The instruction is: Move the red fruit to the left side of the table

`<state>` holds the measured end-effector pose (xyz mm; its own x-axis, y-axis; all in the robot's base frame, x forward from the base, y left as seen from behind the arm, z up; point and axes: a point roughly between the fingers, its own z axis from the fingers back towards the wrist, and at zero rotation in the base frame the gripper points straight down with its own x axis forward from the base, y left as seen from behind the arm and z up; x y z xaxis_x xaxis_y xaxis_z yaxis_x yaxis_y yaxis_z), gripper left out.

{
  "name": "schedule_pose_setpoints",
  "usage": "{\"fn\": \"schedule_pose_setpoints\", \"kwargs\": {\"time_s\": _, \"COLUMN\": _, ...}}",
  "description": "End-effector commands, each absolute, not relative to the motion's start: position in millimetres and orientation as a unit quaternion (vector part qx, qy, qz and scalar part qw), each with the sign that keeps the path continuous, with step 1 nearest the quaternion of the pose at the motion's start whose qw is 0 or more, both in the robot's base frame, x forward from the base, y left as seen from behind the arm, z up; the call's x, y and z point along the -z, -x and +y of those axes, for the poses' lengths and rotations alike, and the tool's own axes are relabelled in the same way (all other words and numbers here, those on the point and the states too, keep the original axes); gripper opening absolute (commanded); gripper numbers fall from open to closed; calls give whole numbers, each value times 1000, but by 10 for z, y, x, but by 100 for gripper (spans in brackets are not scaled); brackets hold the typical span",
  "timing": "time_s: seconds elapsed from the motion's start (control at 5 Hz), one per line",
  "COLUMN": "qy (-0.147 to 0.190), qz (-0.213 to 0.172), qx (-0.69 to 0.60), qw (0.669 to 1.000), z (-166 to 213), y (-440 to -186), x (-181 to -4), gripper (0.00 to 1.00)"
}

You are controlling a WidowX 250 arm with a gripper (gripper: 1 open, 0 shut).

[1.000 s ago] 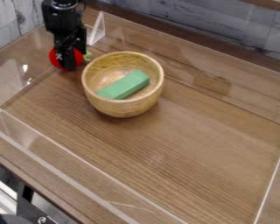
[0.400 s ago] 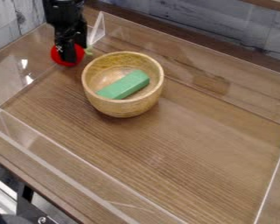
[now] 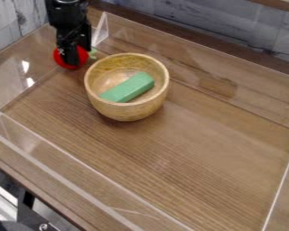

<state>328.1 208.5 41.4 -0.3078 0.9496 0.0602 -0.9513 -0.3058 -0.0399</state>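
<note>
One black gripper [image 3: 71,56] points straight down at the far left corner of the table [image 3: 195,153], its jaws spread wide around the red fruit [image 3: 65,57]; whether it grips the fruit I cannot tell; beside it, a wooden bowl [image 3: 126,87] holds a green block [image 3: 125,88].

The red fruit [image 3: 68,57] is sitting on the table [image 3: 183,144] near its far left corner, close to the clear wall. It is small, glossy and bright red, and its top is partly hidden. The table is showing a brown wood-grain top, and low clear walls are bordering it on every side.
</note>
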Motion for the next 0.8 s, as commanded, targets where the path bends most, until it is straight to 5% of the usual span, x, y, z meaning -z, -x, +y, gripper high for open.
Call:
{"fn": "schedule_pose_setpoints", "kwargs": {"time_s": 0.0, "qy": -8, "qz": -52, "qx": -819, "qw": 572, "z": 2018, "y": -3313, "x": -471, "gripper": 100}}
{"fn": "schedule_pose_setpoints", "kwargs": {"time_s": 0.2, "qy": -10, "qz": -48, "qx": -832, "qw": 553, "z": 1935, "y": -3308, "x": -373, "gripper": 100}}
{"fn": "schedule_pose_setpoints", "kwargs": {"time_s": 0.6, "qy": -11, "qz": -41, "qx": -812, "qw": 582, "z": 1902, "y": -3321, "x": -371, "gripper": 100}}
